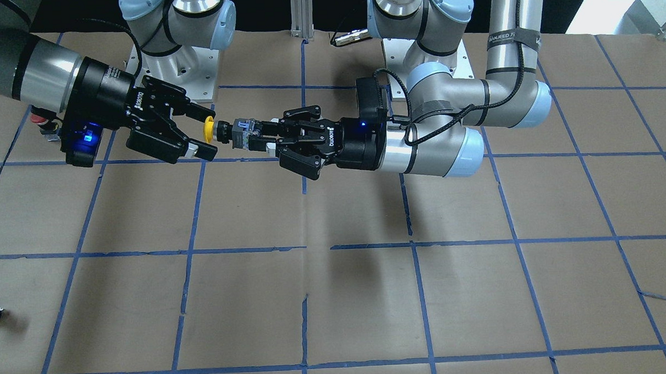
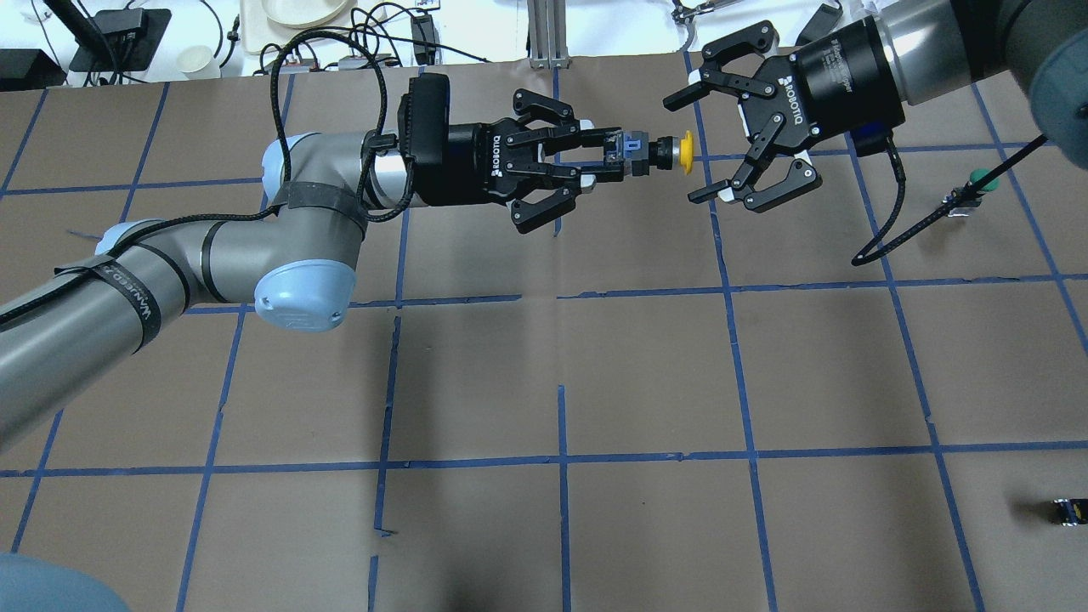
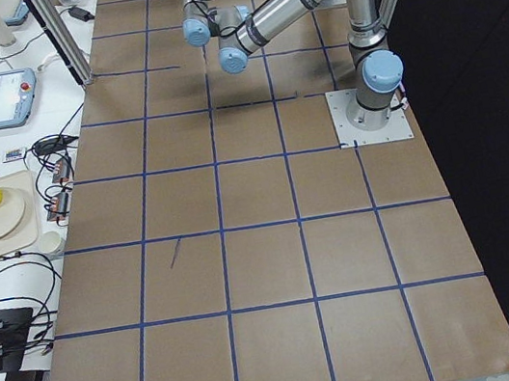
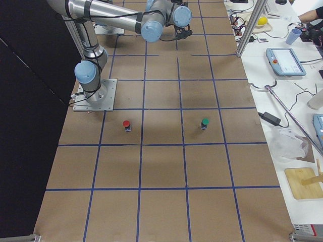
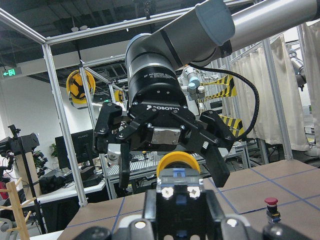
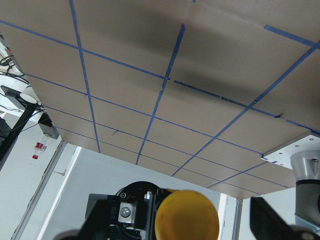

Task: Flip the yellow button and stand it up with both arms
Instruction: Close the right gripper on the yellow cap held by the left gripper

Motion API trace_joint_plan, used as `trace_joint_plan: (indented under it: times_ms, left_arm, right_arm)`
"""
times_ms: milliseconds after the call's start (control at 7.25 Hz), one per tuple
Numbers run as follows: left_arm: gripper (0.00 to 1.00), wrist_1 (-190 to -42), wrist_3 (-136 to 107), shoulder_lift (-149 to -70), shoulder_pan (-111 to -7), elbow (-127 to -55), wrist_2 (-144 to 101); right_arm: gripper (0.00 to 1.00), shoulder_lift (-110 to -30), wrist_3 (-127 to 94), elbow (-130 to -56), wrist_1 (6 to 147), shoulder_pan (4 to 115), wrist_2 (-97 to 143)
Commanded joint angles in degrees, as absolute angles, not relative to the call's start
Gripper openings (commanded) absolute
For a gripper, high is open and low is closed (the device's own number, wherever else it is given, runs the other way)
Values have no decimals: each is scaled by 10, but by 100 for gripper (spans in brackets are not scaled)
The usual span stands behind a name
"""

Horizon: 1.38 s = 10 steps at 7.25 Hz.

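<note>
Left arm (image 2: 212, 255): silver-grey with light-blue joint caps, reaching in across the brown-paper worktop (image 2: 646, 374) with its blue tape grid. Left gripper (image 2: 614, 157): black, level with the worktop, fingers clamped on the grey-and-black body of the yellow button (image 2: 659, 154). The button is held up off the worktop and lies on its side, body inside the left fingertips, round yellow cap pointing away from that gripper toward the other. Right gripper (image 2: 693, 140): black, facing the left gripper head-on, fingers spread wide apart; the yellow cap sits at the mouth of that spread, one finger to each side of it and apart from it, as the left wrist view also shows. Right arm (image 2: 935, 34): enters from the far right corner of the overhead view. Green-capped button (image 2: 982, 178): upright on the worktop, beyond the right gripper. Red-capped button (image 4: 126, 124): upright on the worktop, well apart from the green one. Its dark body shows at the right edge of the overhead view, far from both grippers.
</note>
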<state>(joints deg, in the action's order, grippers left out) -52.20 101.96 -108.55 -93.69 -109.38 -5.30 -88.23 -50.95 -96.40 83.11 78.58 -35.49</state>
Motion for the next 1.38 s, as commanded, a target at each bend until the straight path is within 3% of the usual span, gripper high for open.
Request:
trace_joint_plan:
  times_ms: [0, 276, 414, 552, 690, 828, 1241]
  left_arm:
    - [10, -522, 1020, -1085, -937, -1095, -54]
    - [13, -522, 1019, -1083, -937, -1095, -54]
    - [18, -522, 1018, -1083, -937, -1094, -54]
    - [39, -523, 1017, -1083, -937, -1093, -54]
    - [90, -523, 1008, -1084, -937, -1093, -55]
    - [100, -522, 993, -1085, -937, -1090, -55]
    - [100, -522, 977, -1083, -932, -1046, -36]
  right_arm:
    - [65, -884, -509, -967, 831, 786, -352]
    - [36, -884, -508, -968, 831, 786, -352]
    - [26, -884, -508, -968, 831, 786, -352]
    - [20, -884, -507, -968, 831, 786, -350]
    - [18, -884, -509, -968, 830, 786, -331]
    - [17, -884, -509, -968, 830, 786, -330]
    - [13, -882, -507, -968, 829, 784, -331]
